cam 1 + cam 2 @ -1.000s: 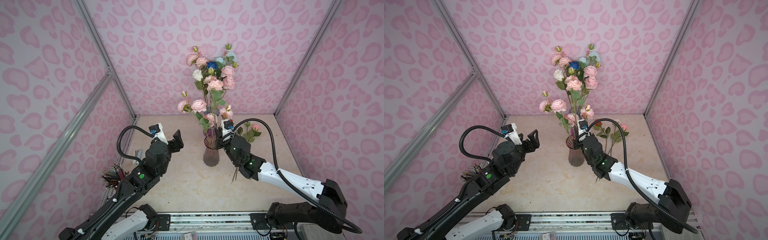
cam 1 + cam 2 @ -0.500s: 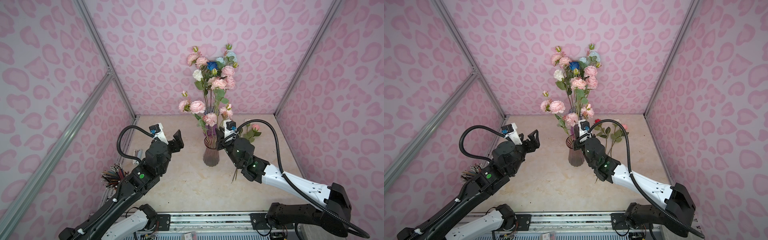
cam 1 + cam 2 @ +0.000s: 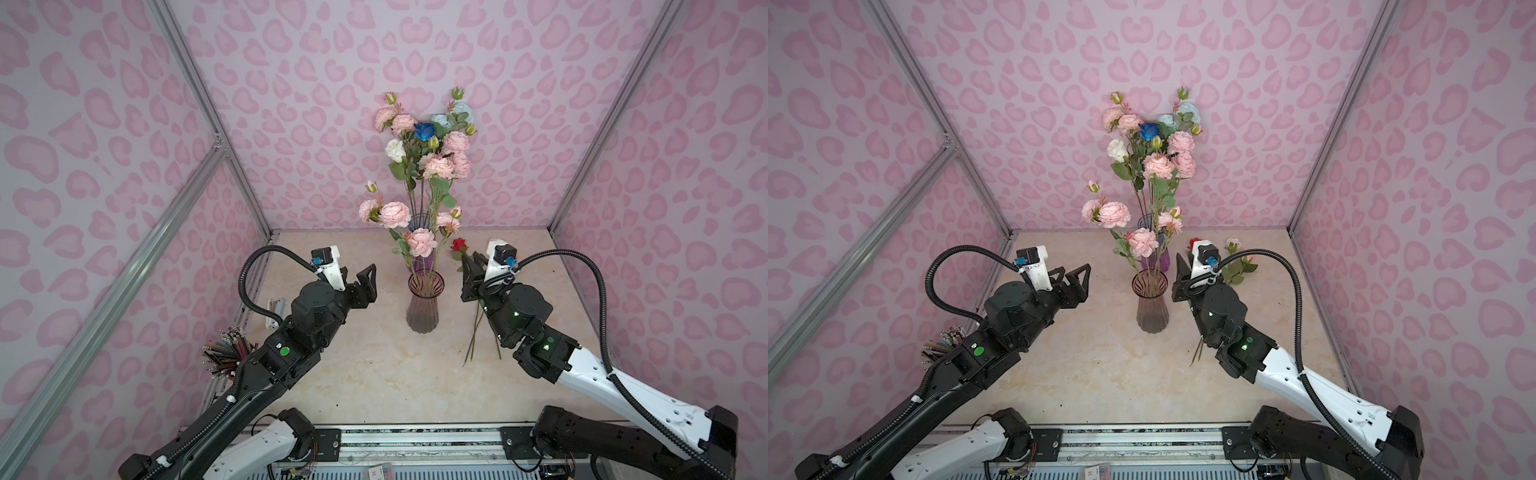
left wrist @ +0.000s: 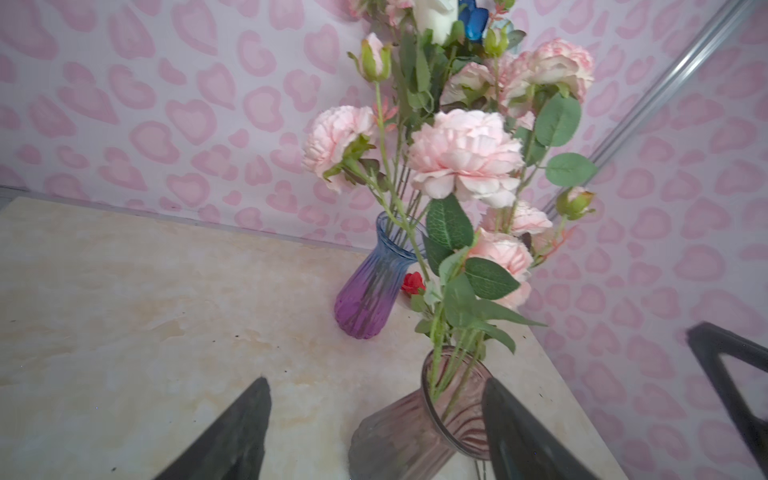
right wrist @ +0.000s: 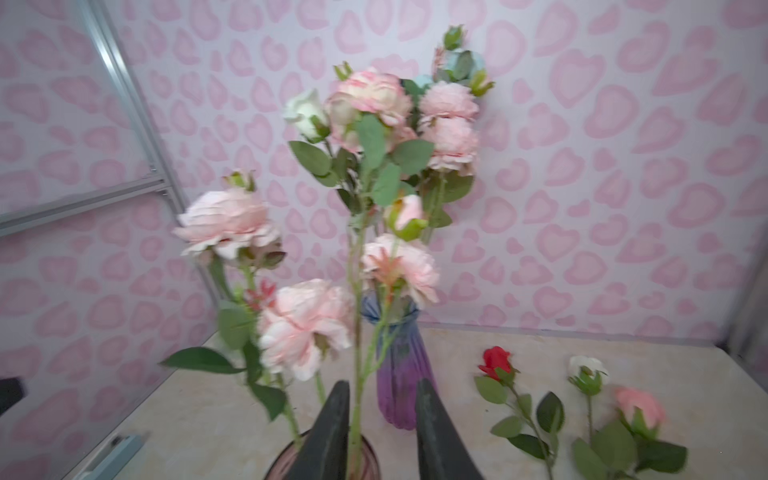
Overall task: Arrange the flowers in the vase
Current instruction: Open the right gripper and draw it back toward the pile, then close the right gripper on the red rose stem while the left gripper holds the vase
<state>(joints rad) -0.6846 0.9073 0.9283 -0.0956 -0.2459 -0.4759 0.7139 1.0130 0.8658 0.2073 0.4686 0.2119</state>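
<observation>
Pale pink peony stems stand leaning in the ribbed smoky-pink glass vase mid-table. Three loose roses, red, white and pink, lie toward the beige marbled table's far right corner. Your right gripper, jaws parted and empty, sits just beside the vase on the roses' side, likely to fetch one, and your left gripper hangs spread wide, empty, opposite.

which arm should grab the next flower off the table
Right. The loose flowers, the red rose among them, lie on the table on its side, by the right gripper, whose jaws stand open. The left gripper is across the near vase from them.
</observation>
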